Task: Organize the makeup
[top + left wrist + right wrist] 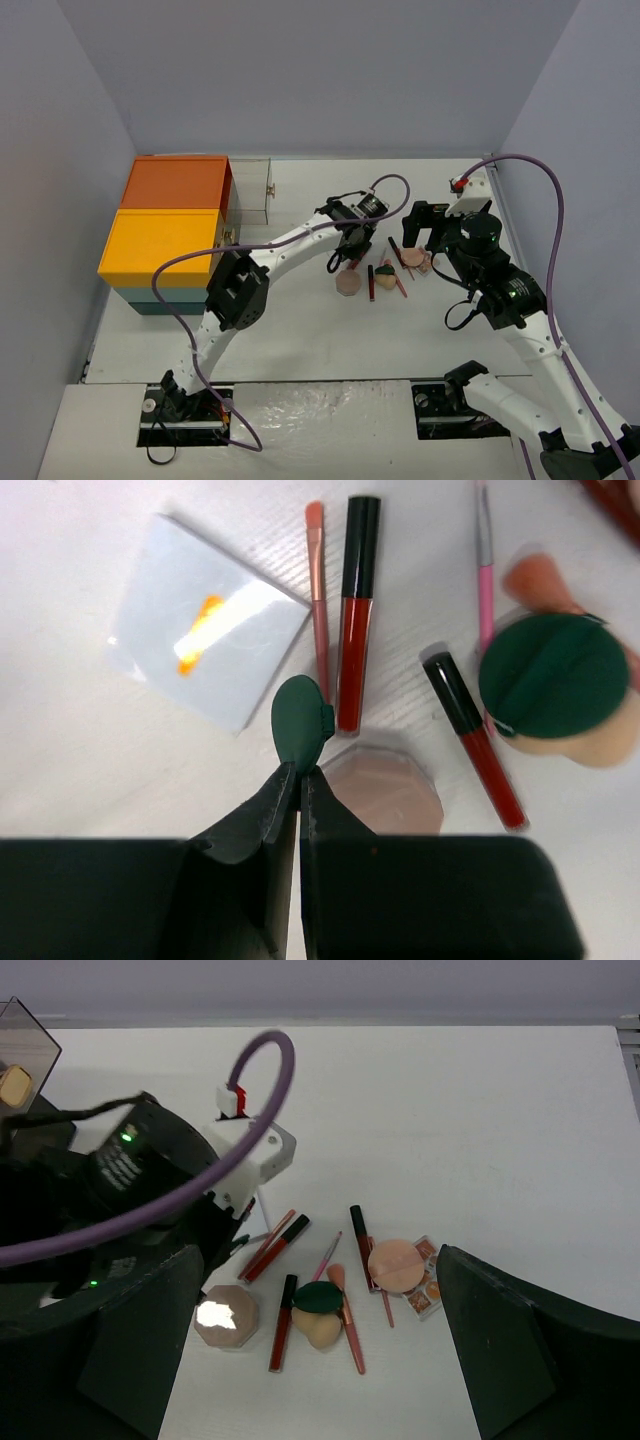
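Nearest me, mid-tabletop: pinkish octagonal compact (348, 283), with a black-capped red lip gloss tube (371, 283) just beside it.

Left tool (299, 776) is right over that spot. Its jaws are closed on a small dark green teardrop sponge piece (300, 720), pinched at the narrow end. The piece is clear of the surface.

Close around it:
- thin pink brush (316, 590)
- glossy white card (205, 620)
- second red gloss tube (478, 745)
- pink pencil (485, 570)
- round dark green puff (553, 675), sitting on a peach sponge (600, 745)

Right tool (425, 236) has its jaws spread wide and holds nothing. It hangs over the right side of the cluster, near the round pink puff (412, 257).

Farther off at the left edge is a teal box with orange and yellow tops (170, 240). A clear plastic holder (252, 190) stands against its far corner.

My read on the step: pick of the green piece, with the grasp made and the transfer already begun.

Next I'd carry left. I'd guess the clear holder is the drop spot, but nothing here confirms that.

The pinch is on a thin soft edge, so the piece may twist or slip. I'd keep the move slow.
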Tool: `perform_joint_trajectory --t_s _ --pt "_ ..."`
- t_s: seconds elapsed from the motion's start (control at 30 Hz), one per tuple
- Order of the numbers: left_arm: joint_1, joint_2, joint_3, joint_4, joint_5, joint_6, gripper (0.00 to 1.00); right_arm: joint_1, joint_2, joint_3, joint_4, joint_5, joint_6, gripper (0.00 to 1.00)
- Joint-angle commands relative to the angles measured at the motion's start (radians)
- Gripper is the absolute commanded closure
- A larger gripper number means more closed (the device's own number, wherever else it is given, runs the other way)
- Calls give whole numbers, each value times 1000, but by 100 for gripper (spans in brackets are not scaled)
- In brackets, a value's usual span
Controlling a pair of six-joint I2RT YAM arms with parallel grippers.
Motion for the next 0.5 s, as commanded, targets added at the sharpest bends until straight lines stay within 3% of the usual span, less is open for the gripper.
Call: perform_joint_trajectory --t_s 0.0,0.2,0.47 --pt "4 -246 123 -38 -67 39 100 3 7 23 50 2 6 0" --pt "39 -347 249 -140 -162 54 100 3 26 31 50 -10 8 0" --pt "255 -437 276 -183 -111 49 97 3 43 32 50 -34 5 0"
